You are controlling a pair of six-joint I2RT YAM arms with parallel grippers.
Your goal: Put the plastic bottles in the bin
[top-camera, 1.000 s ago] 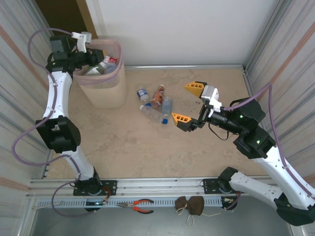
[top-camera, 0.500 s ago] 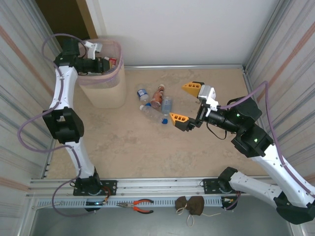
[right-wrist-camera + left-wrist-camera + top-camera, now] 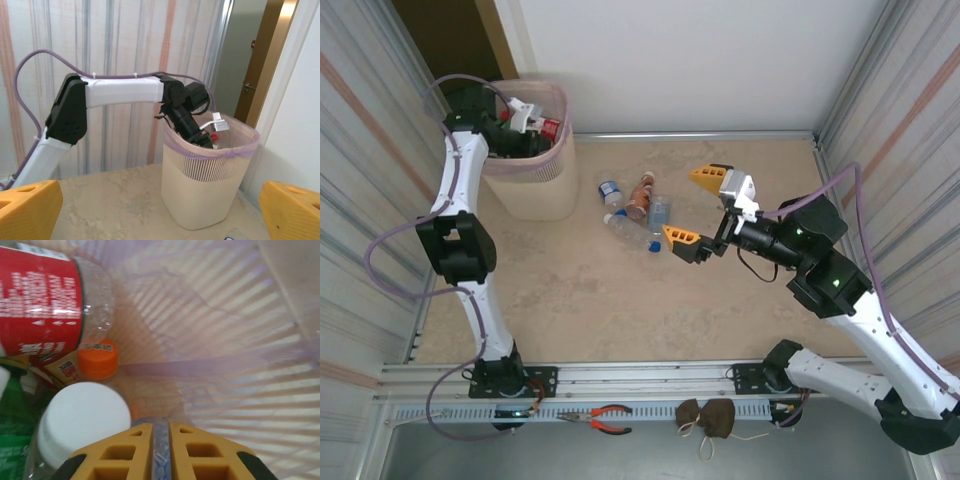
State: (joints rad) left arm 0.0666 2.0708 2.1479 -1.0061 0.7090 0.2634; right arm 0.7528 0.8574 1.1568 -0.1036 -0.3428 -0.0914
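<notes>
Beige tabletop (image 3: 580, 300); striped side walls (image 3: 350, 150); bin (image 3: 535, 195) far-left.

Several plastic bottles (image 3: 635, 213) lie between the bin (image 3: 535, 192) and the right hand (image 3: 682, 205), jaws wide apart.

Your overhead view is bright and evenly lit, with only soft, faint shadows on the pale counter (image 3: 620, 300) and no harsh glare. The striped side walls (image 3: 360, 200) lean outward toward the edges, a wide-angle stretch. Your left wrist view is warm and very close: the left tool (image 3: 161, 432) and a white cap (image 3: 82, 417) look soft, and light glows through the pink bag (image 3: 225, 340). Your right wrist view is sharp in the distance, with the right tool (image 3: 161, 207) blurred at the lower corners.
</notes>
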